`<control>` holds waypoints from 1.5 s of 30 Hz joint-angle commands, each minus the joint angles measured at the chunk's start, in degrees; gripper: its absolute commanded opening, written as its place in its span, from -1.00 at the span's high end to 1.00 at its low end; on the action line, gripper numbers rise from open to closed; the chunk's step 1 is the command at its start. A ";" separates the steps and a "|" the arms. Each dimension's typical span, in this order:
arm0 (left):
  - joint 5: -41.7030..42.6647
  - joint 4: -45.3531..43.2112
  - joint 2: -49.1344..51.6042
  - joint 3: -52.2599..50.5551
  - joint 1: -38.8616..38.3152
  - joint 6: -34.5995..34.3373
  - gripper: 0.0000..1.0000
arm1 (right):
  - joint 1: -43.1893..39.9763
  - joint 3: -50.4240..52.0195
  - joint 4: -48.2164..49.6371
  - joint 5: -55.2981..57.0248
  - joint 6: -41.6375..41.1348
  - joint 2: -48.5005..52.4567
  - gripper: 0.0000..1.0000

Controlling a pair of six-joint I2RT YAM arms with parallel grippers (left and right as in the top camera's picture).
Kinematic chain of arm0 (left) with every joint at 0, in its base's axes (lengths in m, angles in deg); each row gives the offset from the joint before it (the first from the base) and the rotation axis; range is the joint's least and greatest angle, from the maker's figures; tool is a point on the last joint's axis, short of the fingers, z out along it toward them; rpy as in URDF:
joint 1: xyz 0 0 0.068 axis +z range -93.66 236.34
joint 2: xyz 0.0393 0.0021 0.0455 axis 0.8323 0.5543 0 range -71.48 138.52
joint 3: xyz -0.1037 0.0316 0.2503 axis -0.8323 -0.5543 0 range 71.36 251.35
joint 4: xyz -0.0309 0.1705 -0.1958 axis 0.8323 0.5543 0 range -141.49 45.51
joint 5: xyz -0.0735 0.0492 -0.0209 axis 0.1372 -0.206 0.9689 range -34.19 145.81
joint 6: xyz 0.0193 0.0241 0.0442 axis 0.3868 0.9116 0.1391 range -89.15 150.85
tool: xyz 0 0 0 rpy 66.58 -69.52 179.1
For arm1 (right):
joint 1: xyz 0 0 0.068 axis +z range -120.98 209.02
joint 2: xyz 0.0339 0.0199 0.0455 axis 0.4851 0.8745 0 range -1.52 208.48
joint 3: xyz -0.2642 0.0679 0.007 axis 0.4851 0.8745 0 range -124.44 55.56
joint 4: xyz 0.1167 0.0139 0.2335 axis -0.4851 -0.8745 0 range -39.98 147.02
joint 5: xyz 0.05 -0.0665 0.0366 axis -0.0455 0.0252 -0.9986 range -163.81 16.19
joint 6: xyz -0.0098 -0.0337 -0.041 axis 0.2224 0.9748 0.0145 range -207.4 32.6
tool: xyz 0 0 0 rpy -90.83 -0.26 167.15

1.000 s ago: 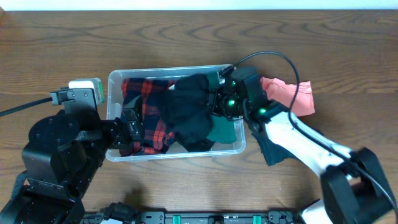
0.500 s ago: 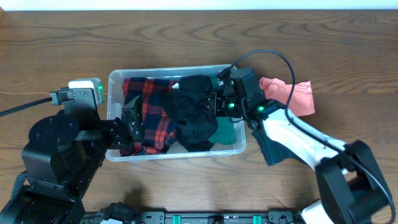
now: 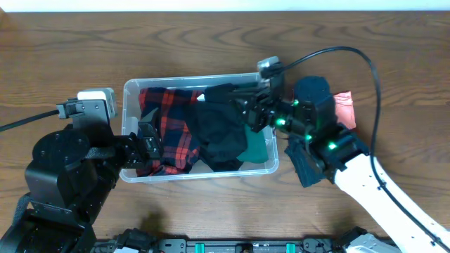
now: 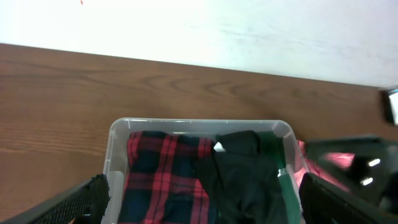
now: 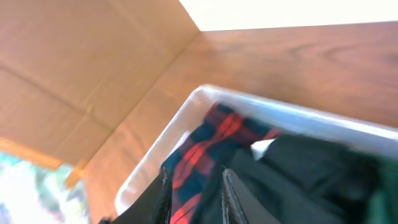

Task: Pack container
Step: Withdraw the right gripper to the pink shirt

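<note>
The clear container (image 3: 190, 79) sits mid-table and holds a red plaid cloth (image 3: 172, 133), a black garment (image 3: 218, 133) and a green cloth (image 3: 256, 149). My right gripper (image 3: 246, 112) hovers over the container's right part; in the right wrist view its fingers (image 5: 196, 186) stand apart and empty above the plaid cloth (image 5: 217, 134) and black garment (image 5: 311, 168). My left gripper (image 3: 145, 140) is at the container's left wall. In the left wrist view it (image 4: 205, 193) is wide open over the container (image 4: 186, 122), holding nothing.
A salmon-red cloth (image 3: 343, 109) lies on the table right of the container. A dark blue cloth (image 3: 306, 169) lies under my right arm. A cable loops over the back right. A white wall edge runs along the far side.
My right arm has risen off the black garment, which stays in the container. The left arm has not moved.
</note>
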 commanded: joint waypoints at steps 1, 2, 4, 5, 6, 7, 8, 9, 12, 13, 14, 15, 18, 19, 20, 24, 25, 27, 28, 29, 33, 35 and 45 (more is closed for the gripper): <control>-0.46 0.00 0.00 0.59 0.35 0.74 -0.96 | 5.05 0.11 -0.35 -0.72 1.29 6.27 0.51; -0.46 0.00 0.00 0.59 0.35 0.74 -0.96 | 6.14 0.11 -0.35 0.11 1.70 8.59 0.52; -0.46 0.00 0.00 0.59 0.35 0.74 -0.96 | 7.65 0.11 -0.61 2.29 2.60 13.77 0.53; -0.46 0.00 0.00 0.59 0.35 0.74 -0.96 | 8.11 0.11 -0.81 3.74 2.56 16.68 0.60; -0.46 0.00 0.00 0.59 0.35 0.74 -0.96 | 8.33 0.11 -0.81 4.66 2.56 19.61 0.65; -0.46 0.00 0.00 0.59 0.35 0.74 -0.96 | 8.37 0.11 -0.76 5.20 2.51 22.43 0.68; -0.46 0.00 0.00 0.59 0.35 0.74 -0.96 | 8.33 0.11 -0.72 5.35 2.51 25.31 0.70; -0.46 0.00 0.00 0.59 0.35 0.74 -0.96 | 8.24 0.11 -0.68 5.38 2.51 27.82 0.73; -0.46 0.00 0.00 0.59 0.35 0.74 -0.96 | 7.50 0.11 -0.76 4.28 1.38 33.55 0.78; -0.46 0.00 0.00 0.59 0.35 0.74 -0.96 | 7.04 0.09 -0.72 2.54 1.38 33.97 0.77; -0.46 0.00 0.00 0.59 0.35 0.74 -0.96 | 6.51 0.00 -0.68 0.90 1.38 33.88 0.74; -0.46 0.00 0.00 0.59 0.35 0.74 -0.96 | 5.92 -0.13 -0.74 -0.39 1.40 33.00 0.67; -0.46 0.00 0.00 0.59 0.35 0.74 -0.96 | 3.65 -0.24 -1.29 -2.36 1.44 27.76 0.63; -0.46 -0.02 0.00 0.59 0.35 0.74 -0.96 | 2.99 -0.26 -1.70 -2.38 1.60 25.83 0.63; -0.46 -0.02 0.00 0.59 0.35 0.74 -0.96 | 2.10 -0.26 -2.36 -2.40 1.66 23.04 0.61; -0.46 -0.02 0.00 0.59 0.35 0.74 -0.96 | -2.86 -0.26 -6.05 -2.34 1.68 9.68 0.27; -0.46 -0.02 0.00 0.59 0.35 0.74 -0.96 | -4.52 -0.26 -7.23 -2.21 1.64 6.45 0.11; -0.46 0.00 0.00 0.59 0.35 0.74 -0.96 | -9.07 -0.26 -10.45 -1.36 1.62 -0.15 -0.12; -0.46 0.00 0.00 0.59 0.35 0.74 -0.96 | -11.21 -0.26 -12.13 -0.50 1.60 -2.51 -0.18; -0.46 0.00 0.00 0.59 0.35 0.74 -0.96 | -14.40 -0.24 -14.75 0.85 1.62 -5.42 -0.27; -0.46 0.00 0.00 0.59 0.35 0.74 -0.96 | -27.54 -0.24 -25.27 3.91 2.51 -12.22 -0.52; -0.46 0.00 0.00 0.59 0.35 0.74 -0.96 | -35.06 -0.24 -29.99 3.85 5.20 -13.31 -0.64; -0.46 0.00 0.00 0.59 0.35 0.74 -0.96 | -58.45 1.31 -35.98 3.85 13.57 -2.43 -0.87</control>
